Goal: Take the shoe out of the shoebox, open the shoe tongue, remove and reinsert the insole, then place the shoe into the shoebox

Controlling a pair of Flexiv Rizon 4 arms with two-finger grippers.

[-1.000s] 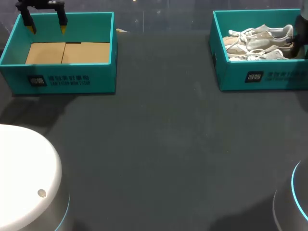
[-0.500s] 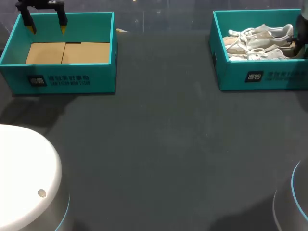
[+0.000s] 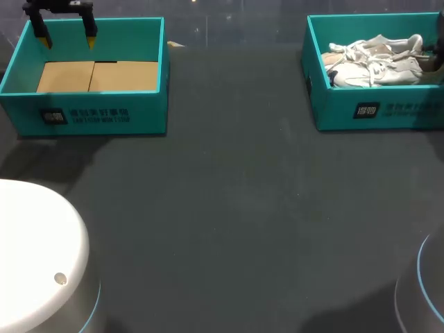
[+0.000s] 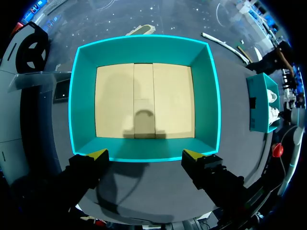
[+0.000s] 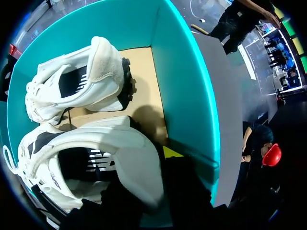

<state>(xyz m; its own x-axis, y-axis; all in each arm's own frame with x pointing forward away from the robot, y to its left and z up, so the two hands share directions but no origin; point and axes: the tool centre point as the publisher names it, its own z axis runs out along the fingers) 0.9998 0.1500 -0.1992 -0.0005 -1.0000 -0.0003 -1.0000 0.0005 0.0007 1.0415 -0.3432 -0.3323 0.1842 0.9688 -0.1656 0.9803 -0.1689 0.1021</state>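
The shoe (image 3: pixel 378 69) sits in the shoebox (image 3: pixel 374 111) at the head view's upper right, hemmed in by a second shoe (image 5: pixel 76 81) and the box wall. The right gripper (image 5: pixel 146 170) pinches its heel. At upper left, the left gripper (image 3: pixel 66 31) hangs with its jaws spread over another teal box (image 3: pixel 97 114).

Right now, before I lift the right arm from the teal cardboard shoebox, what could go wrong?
The nearer white sneaker lies against the second white sneaker, their loose laces seem mingled: lifting one may drag the other. The right gripper sits close to the shoebox wall and might snag it.
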